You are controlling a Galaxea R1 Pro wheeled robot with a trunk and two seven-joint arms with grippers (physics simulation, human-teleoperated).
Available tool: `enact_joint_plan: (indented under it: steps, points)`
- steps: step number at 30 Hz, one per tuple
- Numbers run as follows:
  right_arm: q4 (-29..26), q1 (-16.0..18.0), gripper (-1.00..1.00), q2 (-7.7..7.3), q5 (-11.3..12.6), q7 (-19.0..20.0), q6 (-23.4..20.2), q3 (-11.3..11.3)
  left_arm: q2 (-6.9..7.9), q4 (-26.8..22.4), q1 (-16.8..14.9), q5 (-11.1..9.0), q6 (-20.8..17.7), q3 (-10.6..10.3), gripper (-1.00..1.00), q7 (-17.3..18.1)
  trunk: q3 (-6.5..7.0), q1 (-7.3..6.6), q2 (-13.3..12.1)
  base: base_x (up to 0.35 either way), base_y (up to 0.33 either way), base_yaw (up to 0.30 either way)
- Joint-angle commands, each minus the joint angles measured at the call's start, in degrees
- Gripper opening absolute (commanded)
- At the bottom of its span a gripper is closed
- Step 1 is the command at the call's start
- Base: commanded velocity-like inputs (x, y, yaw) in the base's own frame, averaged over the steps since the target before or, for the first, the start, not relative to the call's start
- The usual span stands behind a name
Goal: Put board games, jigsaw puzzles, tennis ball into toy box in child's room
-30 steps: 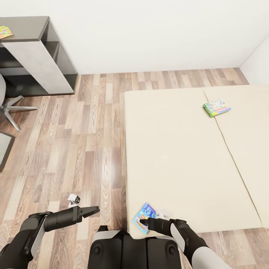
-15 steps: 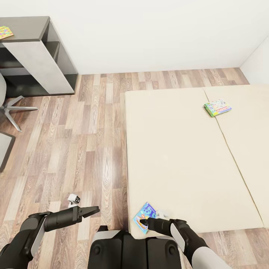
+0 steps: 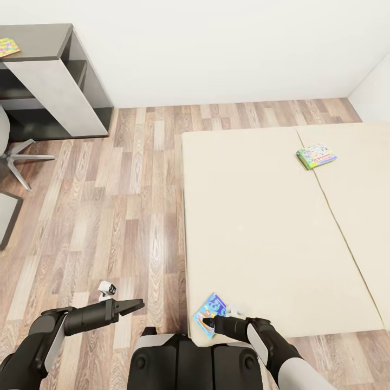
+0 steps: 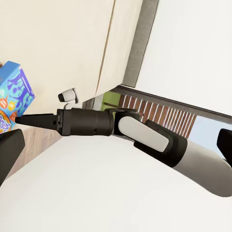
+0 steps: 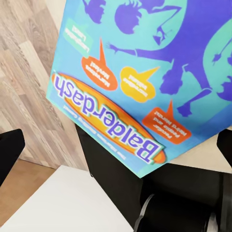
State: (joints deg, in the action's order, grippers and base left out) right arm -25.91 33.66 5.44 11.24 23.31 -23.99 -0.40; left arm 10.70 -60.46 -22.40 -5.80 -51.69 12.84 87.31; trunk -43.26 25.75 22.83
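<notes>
A light blue "Balderdash" board game (image 3: 211, 311) lies at the near left corner of the bed (image 3: 260, 227), partly over its edge. My right gripper (image 3: 207, 324) hovers just over that box's near end, open; in the right wrist view the box (image 5: 145, 72) lies close beneath the right gripper (image 5: 116, 150), whose fingertips (image 5: 9, 150) stand wide apart. A green-edged board game (image 3: 316, 156) lies far back on the mattress. My left gripper (image 3: 136, 306) hangs open over the wood floor, holding nothing. The left wrist view looks across at the right gripper (image 4: 21, 119) and the blue box (image 4: 12, 99).
A dark grey desk with a white panel (image 3: 54, 81) stands at the back left, with a thin multicoloured patchwork square (image 3: 7, 46) on top. A grey swivel chair (image 3: 13, 154) sits in front of it. Open wood floor (image 3: 119, 206) separates the desk and bed.
The whole picture has drifted a few pixels to the right, so the camera moved slightly. Both arms and the blue box keep the same pose.
</notes>
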Motion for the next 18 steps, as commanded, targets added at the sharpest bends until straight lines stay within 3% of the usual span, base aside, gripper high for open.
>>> enact_joint_plan:
  steps: [1, 18]
  points:
    - [-0.1, 0.0, 1.00, 0.00, 0.4, 0.0, -0.4, 0.0, 0.02, 0.0, 0.0, 0.0, -0.6, 0.0, 1.00, 0.2, -0.06, 0.03, 0.1, 0.000, 0.009, 0.000]
    - [-0.1, 0.0, 1.00, 0.00, 0.4, 0.0, -0.4, 0.0, 0.02, 0.0, 0.0, -0.1, -0.6, 0.0, 1.00, 0.2, -0.06, 0.03, 0.1, -0.009, 0.046, 0.000]
